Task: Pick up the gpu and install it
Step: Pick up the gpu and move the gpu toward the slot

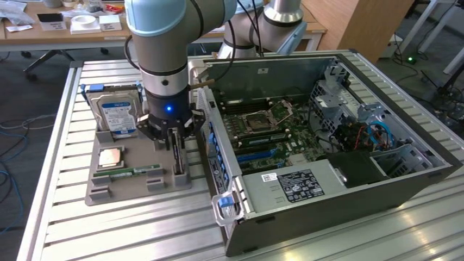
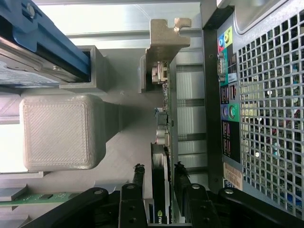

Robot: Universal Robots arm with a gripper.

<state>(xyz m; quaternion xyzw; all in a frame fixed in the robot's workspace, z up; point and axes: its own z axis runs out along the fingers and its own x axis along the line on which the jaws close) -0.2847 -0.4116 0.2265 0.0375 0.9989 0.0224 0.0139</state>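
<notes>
The gpu (image 1: 178, 157) stands on edge in a slot of the grey holder (image 1: 108, 191), just outside the computer case's wall. My gripper (image 1: 176, 142) has come straight down over it. In the wrist view the gpu (image 2: 161, 137) runs away from the camera, its green board and black cooler edge-on, with its silver bracket (image 2: 166, 33) at the far end. My gripper (image 2: 159, 173) straddles the card, with one black finger (image 2: 138, 175) at each face, still part open around it. The card sits in its slot.
The same holder carries a blue-labelled hard drive (image 1: 116, 115), a CPU (image 1: 110, 157) and a RAM stick (image 1: 134, 171). The open computer case (image 1: 406, 179) lies close beside the holder, motherboard (image 1: 268, 130) exposed. In the wrist view its perforated rear panel (image 2: 266, 118) is very near the gpu.
</notes>
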